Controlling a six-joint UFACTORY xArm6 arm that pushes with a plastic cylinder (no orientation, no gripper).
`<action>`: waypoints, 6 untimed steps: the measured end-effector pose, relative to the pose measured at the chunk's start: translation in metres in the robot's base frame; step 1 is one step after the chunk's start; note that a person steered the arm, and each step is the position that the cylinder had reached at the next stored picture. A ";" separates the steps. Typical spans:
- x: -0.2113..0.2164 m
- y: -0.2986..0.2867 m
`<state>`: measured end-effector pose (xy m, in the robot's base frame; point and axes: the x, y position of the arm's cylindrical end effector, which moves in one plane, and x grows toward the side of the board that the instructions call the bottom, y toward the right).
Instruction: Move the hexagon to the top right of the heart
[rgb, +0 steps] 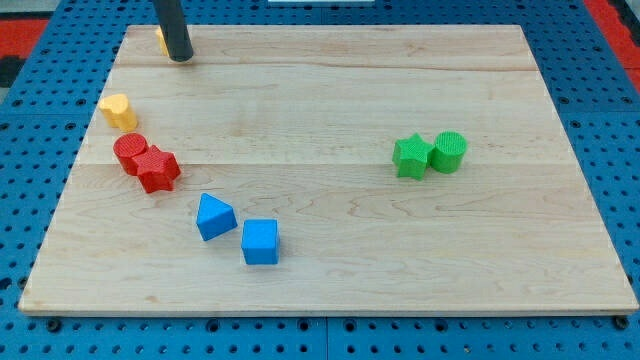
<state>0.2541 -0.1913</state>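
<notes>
My tip rests on the board near its top left corner. A yellow block sits just to the left of the rod and touches it. The rod hides most of this block, so I cannot make out its shape. A second yellow block, which looks like a heart, lies lower down near the board's left edge. It is well below and to the left of my tip.
A red circle and a red star touch each other below the heart. A blue triangle and a blue cube lie at lower centre-left. A green star and a green circle touch at the right.
</notes>
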 end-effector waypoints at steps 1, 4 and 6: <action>0.020 0.020; 0.087 0.256; 0.177 0.075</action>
